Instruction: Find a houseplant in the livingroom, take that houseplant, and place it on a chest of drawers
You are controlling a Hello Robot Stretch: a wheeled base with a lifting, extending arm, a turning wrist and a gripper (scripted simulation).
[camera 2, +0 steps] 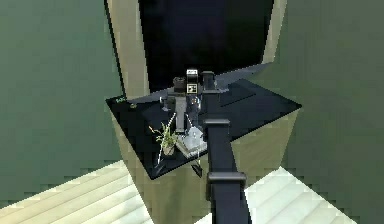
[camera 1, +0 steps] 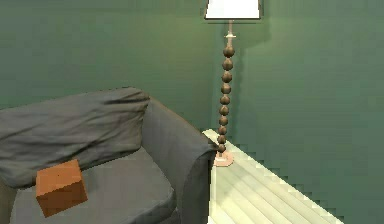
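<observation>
My arm reaches out over the dark television stand, likely for the houseplant at its near left edge, by the gripper; I can't tell if it's held.

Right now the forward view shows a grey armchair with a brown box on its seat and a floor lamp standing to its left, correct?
Not quite. The floor lamp stands to the right of the grey armchair, not to its left, as the forward view shows. The brown box does lie on the seat.
</observation>
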